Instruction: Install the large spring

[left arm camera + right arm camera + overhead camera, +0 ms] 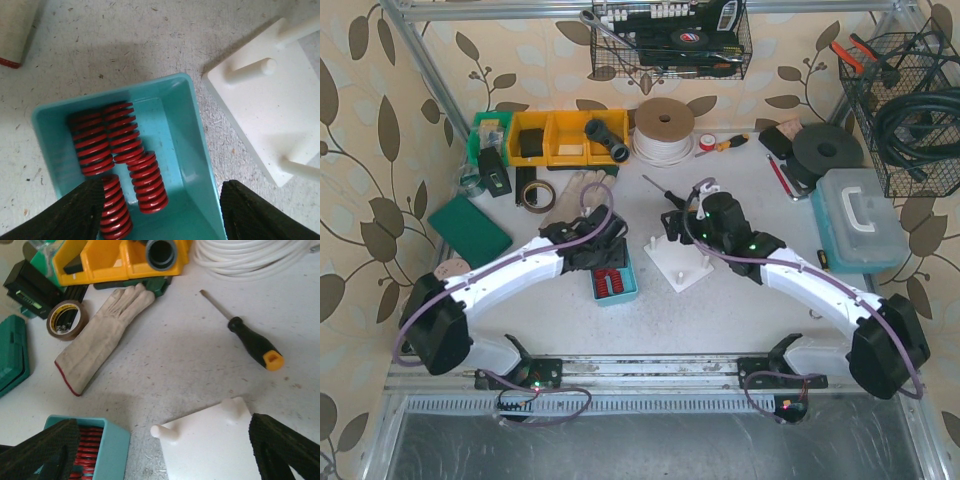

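Several red coil springs (147, 182) lie in a teal tray (195, 145); I cannot tell which one is the large spring. My left gripper (162, 212) hangs low over the tray, jaws apart and holding nothing. Its left finger (75, 215) is beside one spring (115, 210), and its right finger (255, 215) is outside the tray's right wall. The white base plate (685, 262) with upright pegs (252, 67) sits right of the tray. My right gripper (165, 450) is open above that plate (215, 445), with nothing between its fingers.
Beyond the plate lie a work glove (105, 335), a tape roll (65, 320) and a black-handled screwdriver (252, 342). Yellow bins (555, 135) and a white cable coil (665, 130) line the back. A green case (470, 228) is at left, a plastic box (860, 220) at right.
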